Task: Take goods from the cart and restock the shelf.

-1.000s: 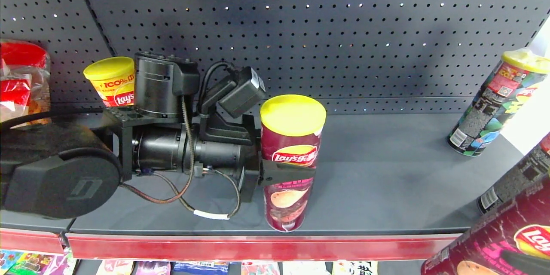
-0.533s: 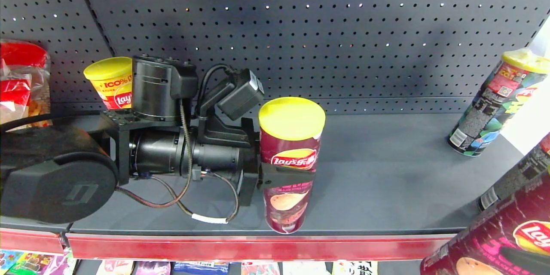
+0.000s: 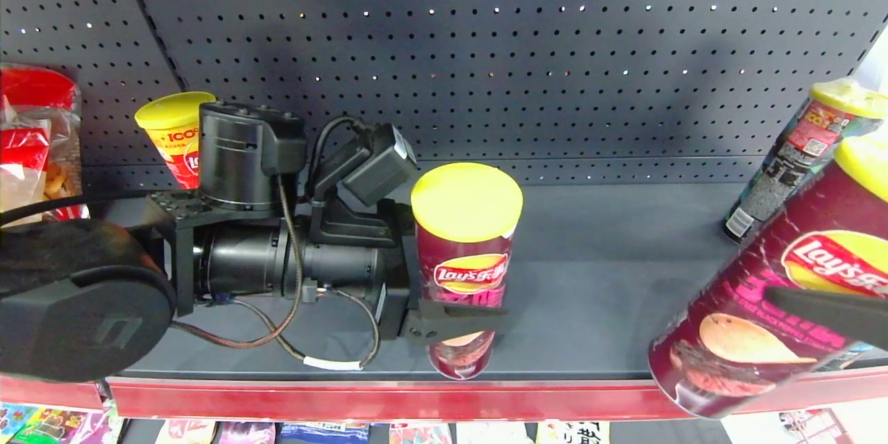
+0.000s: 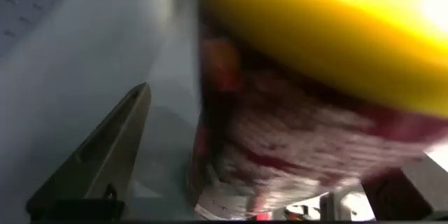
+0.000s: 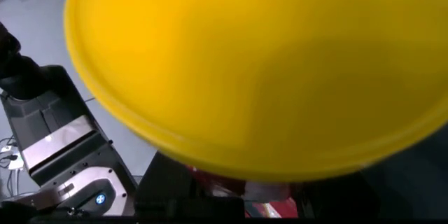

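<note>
We face a grey shelf (image 3: pixel 610 277) with a pegboard back (image 3: pixel 527 48). A maroon can (image 3: pixel 465 257) stands upright at its front edge, with the left gripper (image 3: pixel 451 319) spread around it. The right gripper (image 3: pixel 798 300) pinches a second can (image 3: pixel 735 333), tilted and now raised higher at the shelf's right end. The left gripper sits about as high as before.

Left arm (image 3: pixel 243 263) matte black, cylindrical joints; looped cables (image 3: pixel 331 363), one white-banded; left claw (image 3: pixel 472 300) flat, black.
</note>
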{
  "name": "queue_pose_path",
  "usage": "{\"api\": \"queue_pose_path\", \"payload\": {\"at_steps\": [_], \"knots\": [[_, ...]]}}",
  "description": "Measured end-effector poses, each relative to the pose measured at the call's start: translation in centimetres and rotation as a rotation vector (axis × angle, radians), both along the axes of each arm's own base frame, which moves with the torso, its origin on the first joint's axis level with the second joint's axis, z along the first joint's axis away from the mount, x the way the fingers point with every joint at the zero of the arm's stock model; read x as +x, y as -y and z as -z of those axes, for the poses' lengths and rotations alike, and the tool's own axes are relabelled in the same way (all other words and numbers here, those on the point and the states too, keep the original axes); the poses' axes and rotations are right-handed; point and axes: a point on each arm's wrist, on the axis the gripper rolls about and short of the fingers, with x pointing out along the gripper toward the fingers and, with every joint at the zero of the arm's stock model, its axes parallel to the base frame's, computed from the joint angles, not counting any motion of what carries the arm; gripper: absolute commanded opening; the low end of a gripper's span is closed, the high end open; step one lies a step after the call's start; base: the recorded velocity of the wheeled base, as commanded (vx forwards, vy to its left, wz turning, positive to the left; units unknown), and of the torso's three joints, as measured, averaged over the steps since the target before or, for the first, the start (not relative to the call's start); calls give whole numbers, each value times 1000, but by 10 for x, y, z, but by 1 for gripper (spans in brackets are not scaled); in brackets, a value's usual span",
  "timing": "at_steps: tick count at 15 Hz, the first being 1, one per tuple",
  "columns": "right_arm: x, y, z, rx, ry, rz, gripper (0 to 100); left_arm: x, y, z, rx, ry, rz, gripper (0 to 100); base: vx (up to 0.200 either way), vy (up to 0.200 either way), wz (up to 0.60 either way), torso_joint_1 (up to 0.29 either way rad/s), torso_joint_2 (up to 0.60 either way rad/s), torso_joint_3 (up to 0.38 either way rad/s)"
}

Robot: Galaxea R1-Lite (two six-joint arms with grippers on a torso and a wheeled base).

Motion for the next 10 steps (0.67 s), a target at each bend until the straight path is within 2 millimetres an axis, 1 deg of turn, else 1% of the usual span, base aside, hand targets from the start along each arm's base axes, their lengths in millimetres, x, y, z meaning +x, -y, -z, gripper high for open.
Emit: {"api": "queue_pose_path", "payload": {"at_steps": [2, 5, 8, 10], "knots": [[12, -5, -8, -10, 10, -2, 0, -2, -5, 4, -5, 10, -17, 100, 0, 0, 0, 0, 0, 0], [35, -17, -29, -4, 38, -9, 0, -11, -18, 17, 11, -29, -36, 100, 0, 0, 0, 0, 0, 0], [58, -33, -38, -12, 35, -26, 0, -20, -28, 21, 26, -46, -70, 100, 0, 0, 0, 0, 0, 0], [77, -44, -42, -18, 58, -38, 0, -27, -37, 25, 40, -57, -98, 100, 0, 0, 0, 0, 0, 0]]}}
